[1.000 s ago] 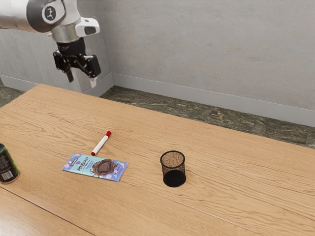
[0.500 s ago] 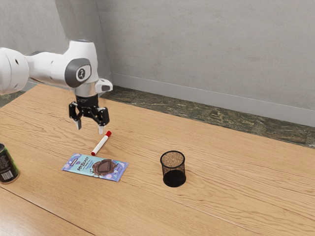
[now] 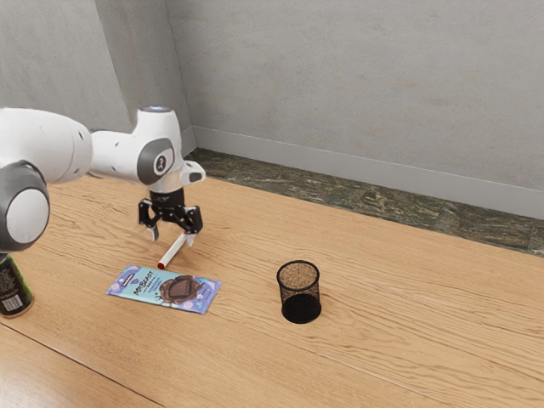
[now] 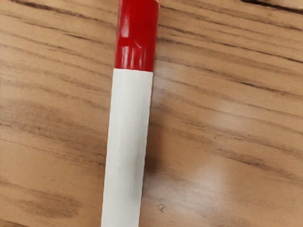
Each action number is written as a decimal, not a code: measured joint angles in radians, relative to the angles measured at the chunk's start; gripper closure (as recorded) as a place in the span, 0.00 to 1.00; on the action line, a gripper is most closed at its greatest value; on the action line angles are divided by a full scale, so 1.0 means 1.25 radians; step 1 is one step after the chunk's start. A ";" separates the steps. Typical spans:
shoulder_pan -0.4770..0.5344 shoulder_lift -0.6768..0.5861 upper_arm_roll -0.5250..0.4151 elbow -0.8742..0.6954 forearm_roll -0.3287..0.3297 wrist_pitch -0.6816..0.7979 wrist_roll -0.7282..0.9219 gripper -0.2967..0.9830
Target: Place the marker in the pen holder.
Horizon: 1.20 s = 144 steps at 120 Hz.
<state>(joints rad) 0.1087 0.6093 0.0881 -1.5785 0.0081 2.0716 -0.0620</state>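
Note:
My gripper (image 3: 172, 238) is low over the table in the exterior view, its two fingers standing apart, open, one to each side of the marker's capped end. The white marker (image 3: 172, 252) lies on the wood, its red cap end partly hidden behind the gripper. In the wrist view the marker (image 4: 127, 137), white with a red cap, lies close beneath my hand. A black mesh pen holder (image 3: 299, 292) stands upright, toward the exterior view's right from the marker.
A blue and purple chocolate bar (image 3: 144, 287) lies flat just in front of the marker on the wooden table (image 3: 408, 323). At the exterior view's left edge a dark can (image 3: 14, 291) stands under the arm.
My arm has come down from above the table's far left corner, toward the exterior view's right, to the marker. The marker, bar and pen holder have kept their places.

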 joint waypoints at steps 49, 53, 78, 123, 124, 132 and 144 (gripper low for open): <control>0.025 0.100 0.005 0.109 -0.035 0.017 0.027 0.24; 0.026 0.106 0.005 0.117 -0.036 0.017 0.029 0.24; 0.026 0.117 0.006 0.125 -0.050 0.019 0.040 0.24; 0.026 0.115 0.016 0.125 -0.060 0.019 0.057 0.72; 0.026 0.115 0.016 0.125 -0.060 0.019 0.057 0.73; 0.026 0.115 0.017 0.125 -0.058 0.018 0.059 0.77; 0.026 0.116 0.017 0.124 -0.054 0.019 0.059 0.81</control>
<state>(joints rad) 0.1411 0.7540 0.1088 -1.4235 -0.0594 2.0954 0.0111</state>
